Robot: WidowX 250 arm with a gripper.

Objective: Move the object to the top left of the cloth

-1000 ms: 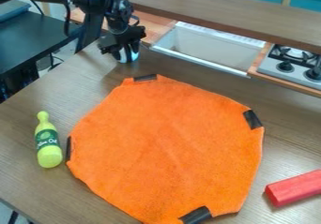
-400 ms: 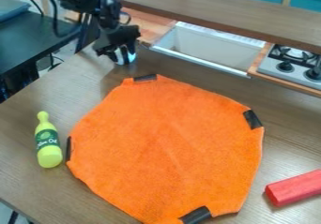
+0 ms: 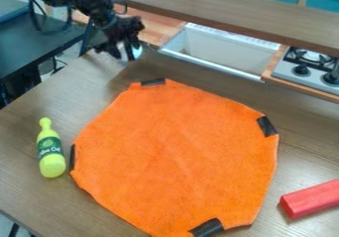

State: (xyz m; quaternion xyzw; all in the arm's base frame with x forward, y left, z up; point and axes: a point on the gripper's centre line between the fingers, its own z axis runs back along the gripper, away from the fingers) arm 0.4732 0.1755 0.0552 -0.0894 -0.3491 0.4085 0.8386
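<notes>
In the camera view, I'm seeing the black gripper [image 3: 126, 56] hanging over the table's [image 3: 99, 89] far edge, toward the upper left. Something pale [image 3: 137, 51] is showing at its lower end, but I can't tell what it is, or whether the gripper is gripping anything. The orange cloth [image 3: 175, 151] is lying flat on my side of the gripper, spreading rightward, with black patches [image 3: 153, 82] sitting along its edge; the nearest patch is resting just below the gripper in this view. The green-yellow bottle [image 3: 50, 151] is lying nearer me than the gripper and off to its left, just beside the cloth. The red block [image 3: 311, 199] is lying well apart from the gripper, down to its right and past the cloth. Rightward from the gripper, the white sink [image 3: 218, 47] is sitting near, and the stove [image 3: 291, 71] is standing farther along.
</notes>
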